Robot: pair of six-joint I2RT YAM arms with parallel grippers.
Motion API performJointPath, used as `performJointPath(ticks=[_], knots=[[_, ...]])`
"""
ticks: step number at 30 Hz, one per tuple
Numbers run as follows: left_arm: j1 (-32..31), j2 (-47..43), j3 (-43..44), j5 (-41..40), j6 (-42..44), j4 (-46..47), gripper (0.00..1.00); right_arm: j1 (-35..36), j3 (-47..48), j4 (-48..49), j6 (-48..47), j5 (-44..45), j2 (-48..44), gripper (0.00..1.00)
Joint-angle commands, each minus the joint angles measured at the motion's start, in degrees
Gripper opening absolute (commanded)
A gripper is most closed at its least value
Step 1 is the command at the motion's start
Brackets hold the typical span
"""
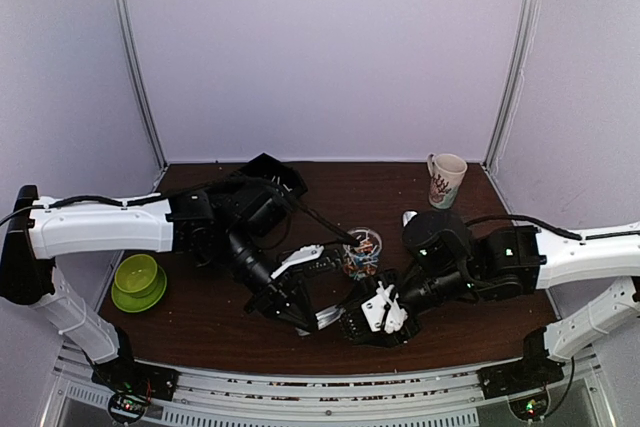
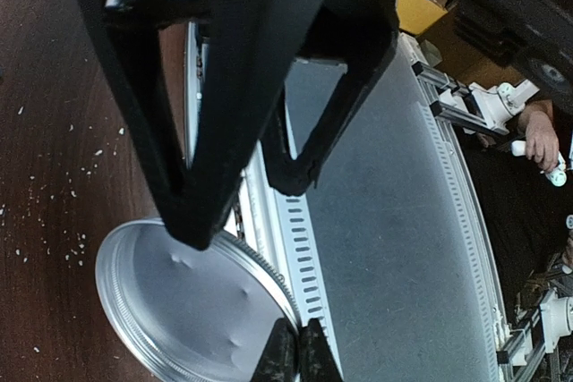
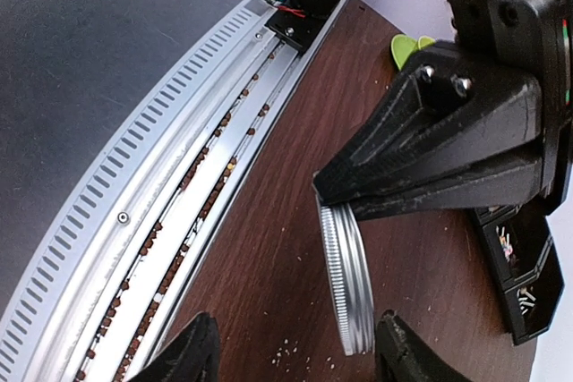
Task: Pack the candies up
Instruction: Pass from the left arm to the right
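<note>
Candies point(image 1: 364, 243) in jar point(image 1: 358, 266); mug point(image 1: 446, 179) print unreadable

A jar point(image 1: 361, 261) holding candies point(image 1: 363, 242) stands at the middle of the table point(image 1: 380, 197). In front of it, by the near edge, a lid point(image 3: 347, 275) is held up between the left hand point(image 2: 242, 207) and right hand point(image 3: 295, 351). A mug point(image 1: 446, 179) stands back right. A bowl point(image 1: 137, 272) on a saucer point(image 1: 140, 300) sits far left.
</note>
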Motion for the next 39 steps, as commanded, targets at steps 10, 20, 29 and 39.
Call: performJointPath(ticks=[10,20,29,39], knots=[[0.3,1.9,2.2,5.3,3.1,-0.1,0.0,1.0,2.0,2.4,0.9,5.2,2.7,0.42],[0.3,1.8,2.0,6.2,3.5,-0.1,0.0,1.0,2.1,2.2,1.0,5.7,2.8,0.27],[0.3,1.9,1.4,6.6,3.6,-0.1,0.0,1.1,2.4,0.8,0.5,3.2,2.6,0.22],[0.3,1.9,1.3,6.5,3.9,-0.1,0.0,1.2,3.1,-1.0,0.1,-0.2,2.5,0.18]])
